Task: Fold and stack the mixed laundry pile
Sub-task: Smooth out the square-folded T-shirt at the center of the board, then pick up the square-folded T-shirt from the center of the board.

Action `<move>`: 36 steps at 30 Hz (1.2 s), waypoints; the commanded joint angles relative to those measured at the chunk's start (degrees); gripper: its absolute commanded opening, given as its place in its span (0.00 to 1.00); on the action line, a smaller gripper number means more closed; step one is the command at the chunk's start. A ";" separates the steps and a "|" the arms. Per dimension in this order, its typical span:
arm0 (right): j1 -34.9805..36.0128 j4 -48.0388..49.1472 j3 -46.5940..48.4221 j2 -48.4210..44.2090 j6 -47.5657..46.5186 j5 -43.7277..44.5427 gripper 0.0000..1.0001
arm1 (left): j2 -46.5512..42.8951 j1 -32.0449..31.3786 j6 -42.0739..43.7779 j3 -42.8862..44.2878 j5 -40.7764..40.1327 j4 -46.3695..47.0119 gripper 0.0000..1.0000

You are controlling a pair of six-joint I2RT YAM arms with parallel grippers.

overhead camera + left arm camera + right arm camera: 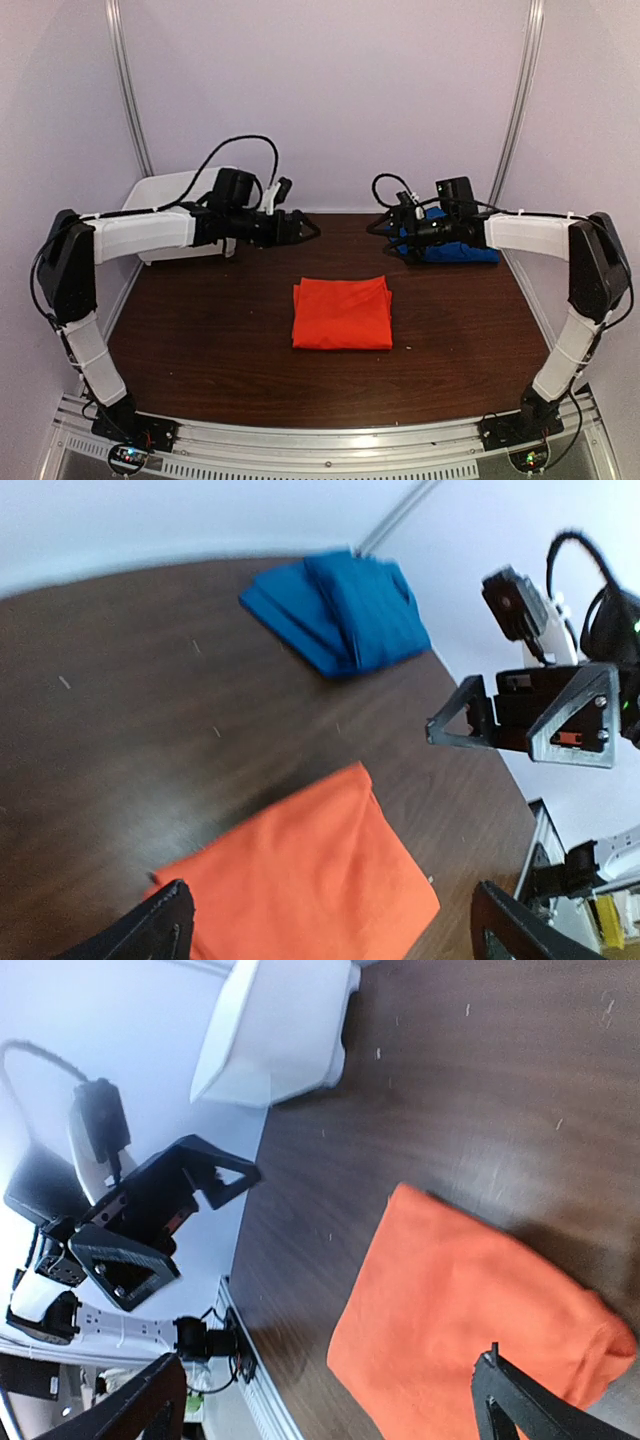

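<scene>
Left fingers (pixel 305 228) and right fingers (pixel 385 226) stand apart, empty. The folded orange T-shirt (pixel 341 314) lies on the bench (pixel 200 320) between and below them, and the blue garment (pixel 478 252) lies just behind the right fingers. I'd pinch the blue's folded edge (all layers), lift it level and set it squarely on the orange.

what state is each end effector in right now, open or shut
left end effector: open, holding nothing
right end effector: open, holding nothing
</scene>
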 commanded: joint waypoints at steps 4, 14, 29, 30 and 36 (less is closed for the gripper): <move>7.48 16.61 -3.81 8.17 13.98 -7.10 1.00 | 11.85 -8.09 -14.17 -3.72 6.72 15.52 0.98; 2.58 26.65 -7.30 21.12 18.05 -6.33 0.95 | 22.47 -5.18 -19.50 -5.09 4.94 23.31 0.98; -0.99 -9.78 -5.38 3.97 -0.16 1.65 0.57 | 2.49 -3.53 8.36 -7.66 -6.43 -1.28 0.98; -1.00 -12.03 -6.78 2.67 -0.48 3.26 0.55 | 1.84 -3.55 9.50 -8.19 -6.43 -1.92 0.98; -0.94 -10.79 -14.72 0.96 1.60 6.71 0.58 | 4.00 -6.74 13.11 -7.57 -4.12 -3.14 0.87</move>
